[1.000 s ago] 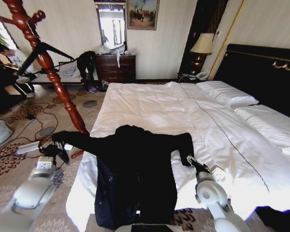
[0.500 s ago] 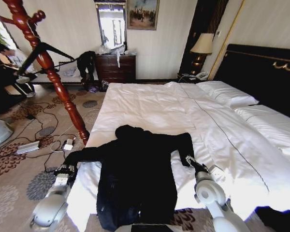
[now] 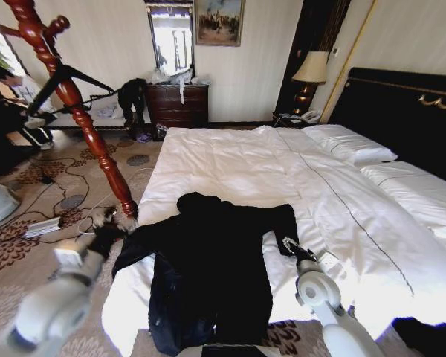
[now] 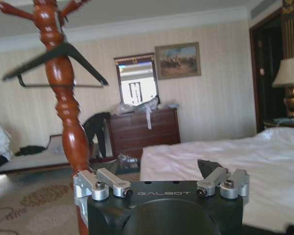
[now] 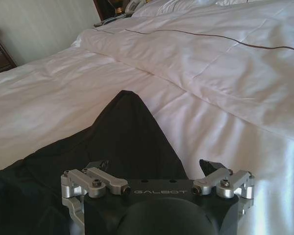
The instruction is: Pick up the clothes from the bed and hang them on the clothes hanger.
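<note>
Both sets of jaws stood spread and empty: the right gripper (image 5: pixel 157 169) hovered over a coat (image 3: pixel 208 260) sleeve on the bed (image 3: pixel 230 160), the left gripper (image 3: pixel 108 223) beside the other sleeve. The left gripper had just let go of its sleeve. The left wrist view showed the clothes hanger (image 4: pixel 56 58) clearly, on the wooden stand (image 4: pixel 63 107).

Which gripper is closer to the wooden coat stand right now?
Left. The left gripper is beside the coat stand, near its foot. The right gripper is across the bed, at the coat sleeve.
</note>
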You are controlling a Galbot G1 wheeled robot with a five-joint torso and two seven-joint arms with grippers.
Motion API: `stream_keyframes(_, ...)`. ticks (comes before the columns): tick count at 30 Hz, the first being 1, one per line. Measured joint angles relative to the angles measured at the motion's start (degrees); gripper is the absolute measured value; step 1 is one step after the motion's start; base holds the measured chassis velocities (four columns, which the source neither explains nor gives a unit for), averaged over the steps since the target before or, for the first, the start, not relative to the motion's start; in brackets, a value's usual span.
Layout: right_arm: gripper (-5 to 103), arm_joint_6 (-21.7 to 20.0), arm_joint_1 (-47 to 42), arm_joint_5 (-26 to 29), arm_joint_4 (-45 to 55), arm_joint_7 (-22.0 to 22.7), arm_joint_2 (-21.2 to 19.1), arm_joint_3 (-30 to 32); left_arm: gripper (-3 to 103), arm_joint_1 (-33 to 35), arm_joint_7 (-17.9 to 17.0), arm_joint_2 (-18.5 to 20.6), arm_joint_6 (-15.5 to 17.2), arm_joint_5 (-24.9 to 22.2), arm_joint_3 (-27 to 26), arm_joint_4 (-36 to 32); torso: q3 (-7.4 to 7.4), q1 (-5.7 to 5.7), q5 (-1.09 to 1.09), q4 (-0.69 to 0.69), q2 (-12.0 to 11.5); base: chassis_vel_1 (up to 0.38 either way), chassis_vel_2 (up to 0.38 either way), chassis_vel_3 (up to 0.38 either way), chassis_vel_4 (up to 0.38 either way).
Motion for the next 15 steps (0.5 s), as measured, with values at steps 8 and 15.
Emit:
stream_keyframes(8, 100, 0.60, 0.87, -0.02, -0.36, -0.87, 1.14, -0.44, 100, -19.68, -1.98, 14.45, -0.10, -12.51, -1.59, 13.85, 0.01, 0.01, 0.03, 0.02, 0.00, 0.000, 0.000, 0.000, 0.000)
stream_keyframes(15, 100, 0.61, 1.52, 0.37, -0.42, -0.95, 0.77, -0.79, 100, -31.71, -1.23, 22.28, 4.65, -17.09, -0.16, 25.42, 0.00, 0.01, 0.00, 0.05, 0.00, 0.000, 0.000, 0.000, 0.000)
